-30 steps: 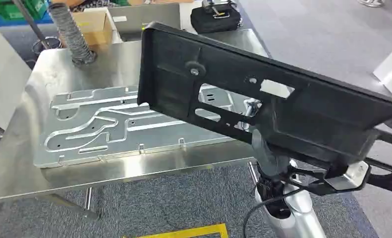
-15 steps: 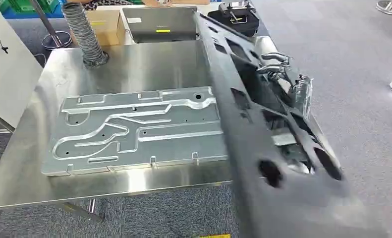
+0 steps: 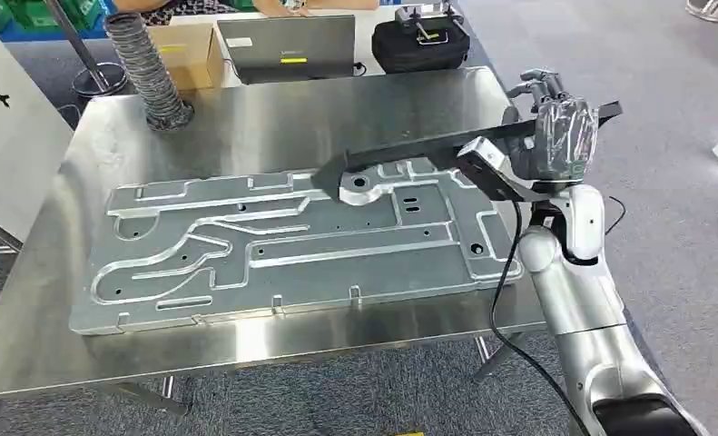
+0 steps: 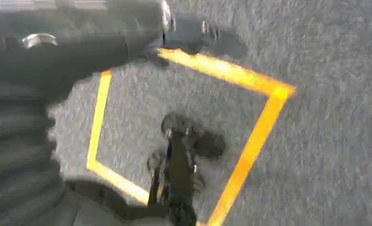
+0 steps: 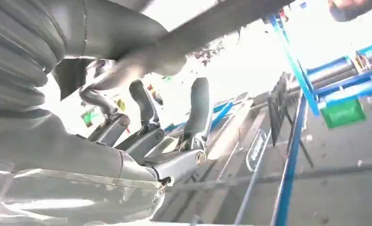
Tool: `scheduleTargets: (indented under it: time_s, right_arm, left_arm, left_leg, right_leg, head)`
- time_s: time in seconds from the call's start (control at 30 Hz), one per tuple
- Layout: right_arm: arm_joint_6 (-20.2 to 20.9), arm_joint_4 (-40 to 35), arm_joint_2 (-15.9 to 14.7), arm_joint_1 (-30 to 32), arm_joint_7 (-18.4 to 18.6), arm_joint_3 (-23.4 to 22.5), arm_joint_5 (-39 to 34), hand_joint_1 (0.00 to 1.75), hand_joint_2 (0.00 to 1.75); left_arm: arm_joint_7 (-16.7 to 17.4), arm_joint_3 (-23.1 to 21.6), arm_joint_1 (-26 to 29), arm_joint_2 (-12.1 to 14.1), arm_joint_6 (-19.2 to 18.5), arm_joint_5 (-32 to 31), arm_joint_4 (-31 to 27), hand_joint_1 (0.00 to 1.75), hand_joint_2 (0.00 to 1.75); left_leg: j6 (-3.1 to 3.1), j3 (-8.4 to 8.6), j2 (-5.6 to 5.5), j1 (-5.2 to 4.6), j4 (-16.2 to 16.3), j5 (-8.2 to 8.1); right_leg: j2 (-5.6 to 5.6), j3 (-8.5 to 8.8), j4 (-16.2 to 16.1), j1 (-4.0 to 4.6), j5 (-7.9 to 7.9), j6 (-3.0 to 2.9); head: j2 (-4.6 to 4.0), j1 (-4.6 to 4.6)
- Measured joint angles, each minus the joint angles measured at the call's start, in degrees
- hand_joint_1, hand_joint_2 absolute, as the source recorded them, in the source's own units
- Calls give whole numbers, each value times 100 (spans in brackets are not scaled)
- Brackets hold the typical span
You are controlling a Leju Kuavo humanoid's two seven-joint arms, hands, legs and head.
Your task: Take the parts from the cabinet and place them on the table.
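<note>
The right hand (image 3: 559, 136) holds a long black part (image 3: 409, 148) by its near end, out past the right edge of the table (image 3: 246, 109). The part runs edge-on from the hand toward the table's middle, its far tip hanging low over a large flat silver panel (image 3: 273, 241) that lies across most of the tabletop. From the head view I cannot tell whether that tip touches the panel or hovers just above it.

The step in hand looks like setting the black part down. To do it well, the hand should bring the held end down until the part lies level, so it settles flat instead of tipping onto its far tip. It should also choose the spot with care: the silver panel itself seems the intended place, though resting the part on its ribs could let it rock or slide. The fingers should open only once the part's weight is fully on the surface.

Much is hard to read. In the right wrist view the fingers (image 5: 146, 101) stand dark against glare, and the part is a blurred band, so the exact grip is unclear. The left wrist view is blurred and looks down at grey carpet with a yellow taped outline (image 4: 249, 136); I cannot tell whether the left hand is open or closed.
</note>
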Motion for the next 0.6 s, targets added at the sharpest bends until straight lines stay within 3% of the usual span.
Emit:
scheduleTargets:
  time_s: [0.1,0.17,0.23,0.27,0.3,0.33,0.4,0.43,0.47,0.5,0.6]
  right_arm:
    - [2,513,2,-189,51,83,292,175,175]
    - [-28,876,2,-375,77,155,449,175,175]
    - [-217,1414,18,-592,121,300,689,175,175]
    - [-297,1683,44,-676,138,376,786,175,175]
    - [-365,1943,83,-746,173,454,879,175,175]
    - [-408,2175,137,-808,232,526,968,175,175]
    - [-437,2544,238,-966,289,654,1085,175,175]
    - [-444,2646,267,-1021,293,689,1107,175,175]
    - [-463,2804,324,-1116,337,748,1146,175,175]
    - [-509,2987,381,-1234,365,796,1192,175,175]
    - [-489,3472,542,-1394,523,925,1270,175,175]
  left_arm:
    - [-20,-4,28,-2,-4,-7,0,0,175]
    - [-39,-9,1,-2,-15,-13,0,0,175]
    - [-66,-13,-13,0,-22,-33,0,0,175]
    - [-81,-13,-14,0,-22,-44,0,0,175]
    - [-94,-13,-12,0,-22,-46,0,0,175]
    - [-100,-13,-13,0,-22,-46,0,0,175]
    - [-111,-13,-16,-4,-26,-50,0,0,175]
    - [-118,-13,-19,-7,-31,-55,0,0,175]
    - [-131,-13,-29,-22,-37,-61,0,0,175]
    - [-153,-13,-43,-28,-48,-59,0,0,175]
    - [-225,-13,-32,-31,-70,-72,0,0,175]
  left_leg:
    - [112,-13,-10,0,-27,112]
    - [176,10,-9,11,-77,148]
    - [215,5,-10,-3,-75,144]
    - [222,4,-10,-16,-72,141]
    - [226,7,-11,-26,-69,139]
    - [232,14,-17,-36,-67,135]
    - [228,24,-27,-55,-49,126]
    - [221,27,-28,-58,-44,119]
    - [214,18,-35,-61,-39,114]
    - [184,-25,-40,-112,-1,108]
    - [103,-17,-40,-75,-36,131]
  right_leg:
    - [-6,14,-29,-5,9,120]
    - [-13,-97,231,-29,-201,159]
    - [-7,-540,1160,-16,-643,178]
    - [-7,-756,1592,-16,-776,183]
    - [-8,-862,1782,-16,-773,181]
    - [-8,-829,1681,-16,-634,168]
    - [-7,-452,861,-1,-160,102]
    - [-7,-300,546,6,-11,72]
    - [-8,-115,110,31,54,14]
    - [-15,-77,7,51,45,11]
    - [-3,-94,24,81,51,-45]
  head:
    - [-2,0]
    - [-2,2]
    - [0,2]
    - [-2,2]
    - [-2,2]
    - [-2,2]
    - [0,2]
    - [-2,2]
    - [0,2]
    - [0,2]
    - [0,0]
